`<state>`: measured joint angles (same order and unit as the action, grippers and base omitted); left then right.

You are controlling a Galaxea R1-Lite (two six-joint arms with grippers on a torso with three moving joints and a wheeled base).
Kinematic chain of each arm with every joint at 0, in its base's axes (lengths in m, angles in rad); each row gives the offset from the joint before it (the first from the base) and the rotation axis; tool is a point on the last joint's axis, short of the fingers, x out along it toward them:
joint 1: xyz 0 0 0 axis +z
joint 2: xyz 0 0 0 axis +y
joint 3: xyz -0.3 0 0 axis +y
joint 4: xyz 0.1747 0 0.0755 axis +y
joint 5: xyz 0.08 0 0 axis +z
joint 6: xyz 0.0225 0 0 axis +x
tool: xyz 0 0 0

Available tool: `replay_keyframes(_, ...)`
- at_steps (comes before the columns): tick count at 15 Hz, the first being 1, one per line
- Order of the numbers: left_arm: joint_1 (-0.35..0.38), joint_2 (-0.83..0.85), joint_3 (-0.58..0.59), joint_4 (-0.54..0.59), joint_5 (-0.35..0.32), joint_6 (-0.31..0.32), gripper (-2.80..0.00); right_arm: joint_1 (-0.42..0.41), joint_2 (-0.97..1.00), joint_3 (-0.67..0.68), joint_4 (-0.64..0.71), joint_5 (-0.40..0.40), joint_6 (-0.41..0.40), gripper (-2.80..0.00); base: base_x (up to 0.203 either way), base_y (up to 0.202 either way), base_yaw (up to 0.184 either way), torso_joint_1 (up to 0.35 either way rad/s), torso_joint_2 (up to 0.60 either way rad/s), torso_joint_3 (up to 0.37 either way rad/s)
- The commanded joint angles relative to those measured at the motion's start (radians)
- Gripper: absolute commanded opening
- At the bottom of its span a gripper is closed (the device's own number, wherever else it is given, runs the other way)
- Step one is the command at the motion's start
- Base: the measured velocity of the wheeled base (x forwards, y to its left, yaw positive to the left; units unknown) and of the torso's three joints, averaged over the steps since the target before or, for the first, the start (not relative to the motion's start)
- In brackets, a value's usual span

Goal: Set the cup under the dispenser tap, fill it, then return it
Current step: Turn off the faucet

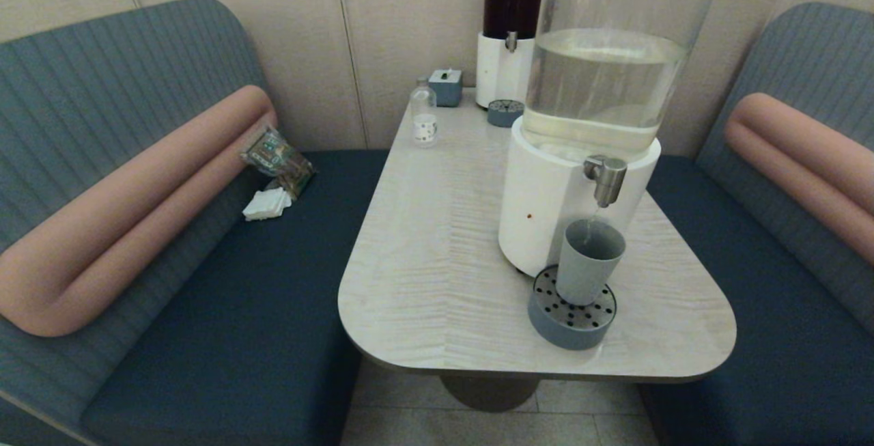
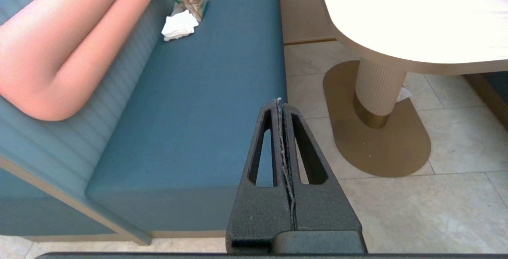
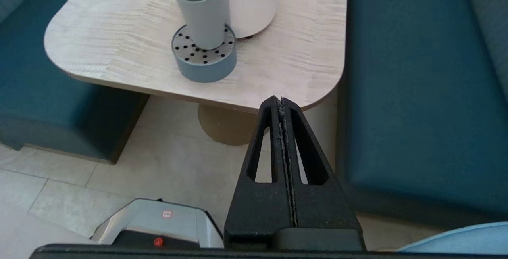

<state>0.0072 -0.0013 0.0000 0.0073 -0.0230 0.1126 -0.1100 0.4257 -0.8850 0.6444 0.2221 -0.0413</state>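
The grey-blue cup [image 1: 588,260] stands upright on a round perforated drip tray [image 1: 572,315], right beneath the silver dispenser tap [image 1: 605,176]. A thin stream runs from the tap into the cup. The right wrist view shows the same cup [image 3: 203,10] on its tray [image 3: 204,54] near the table's front edge. My right gripper [image 3: 281,100] is shut and empty, low off the table's front edge, well short of the cup. My left gripper [image 2: 279,102] is shut and empty, parked over the left bench's edge. Neither arm appears in the head view.
The big white-based dispenser [image 1: 580,159] with clear tank stands on the pale wooden table [image 1: 437,261]. Behind it are a dark-red-liquid dispenser [image 1: 509,36], a second drip tray [image 1: 505,113], a small clear bottle [image 1: 423,117] and a blue box [image 1: 446,85]. Blue benches flank the table; napkins [image 1: 266,204] lie on the left one.
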Motion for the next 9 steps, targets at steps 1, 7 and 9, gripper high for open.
replay_keyframes(1,0.000,0.001,0.000,0.000,0.000,0.001,-2.80,0.002,-0.104,0.063,-0.020,-0.001,0.000,-2.80,0.000,0.000,0.000,0.000,0.00,0.000)
replay_keyframes(7,0.000,0.001,0.000,0.000,0.000,0.001,-2.80,0.070,-0.152,0.139,-0.048,-0.006,0.015,-2.80,0.000,0.000,0.000,0.000,0.00,0.000)
replay_keyframes(9,0.000,0.001,0.000,0.000,0.000,0.001,-2.80,0.144,-0.171,0.157,-0.050,-0.068,0.010,-2.80,0.000,0.000,0.000,0.000,0.00,0.000)
